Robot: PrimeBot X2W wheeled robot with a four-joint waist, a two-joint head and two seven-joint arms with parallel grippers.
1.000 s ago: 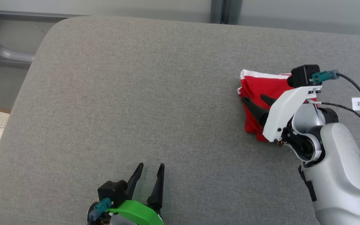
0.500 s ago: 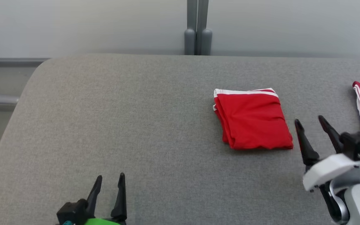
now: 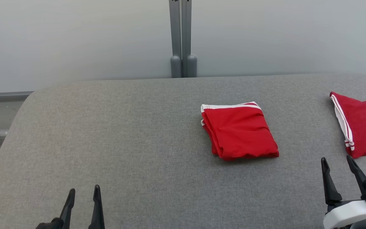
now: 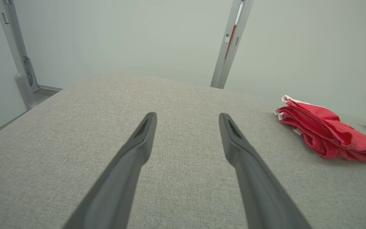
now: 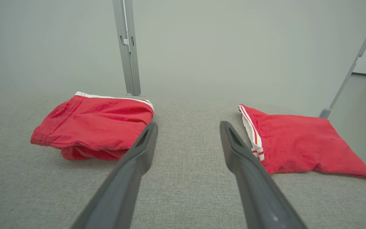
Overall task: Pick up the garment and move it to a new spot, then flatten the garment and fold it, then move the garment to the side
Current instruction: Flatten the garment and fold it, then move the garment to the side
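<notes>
- A pale, plain wall point(image 3: 75, 38) rises beyond both end effectors, past the far edge of the work surface.
- A grey, fabric-covered tabletop point(image 3: 122, 143) with a rounded far-left corner stretches ahead of and beneath both end effectors.
- A grey metal post point(image 3: 183, 38) stands upright against the wall, straight ahead between the two end effectors and beyond the tabletop's far edge.
- The folded red garment point(image 3: 238, 133), trimmed with a white band along its far edge, lies flat on the tabletop. It is ahead of the right end effector and off to its left, clear of both fingers. From the left end effector it lies well apart, ahead and to the right.
- A second red garment point(image 3: 364, 124), with white and red stripes on its near-left edge, rests on the tabletop just ahead of the right end effector and to its right. The head view cuts it off at the frame's edge, and a strip of bare tabletop separates it from the folded one.
- The right end effector point(image 3: 336, 158) hangs low over the tabletop, its two dark fingers spread wide and empty. They point at the bare strip between the two garments.
- The left end effector point(image 3: 84, 188) sits at the near edge, fingers likewise parted with nothing between them, over bare tabletop.
</notes>
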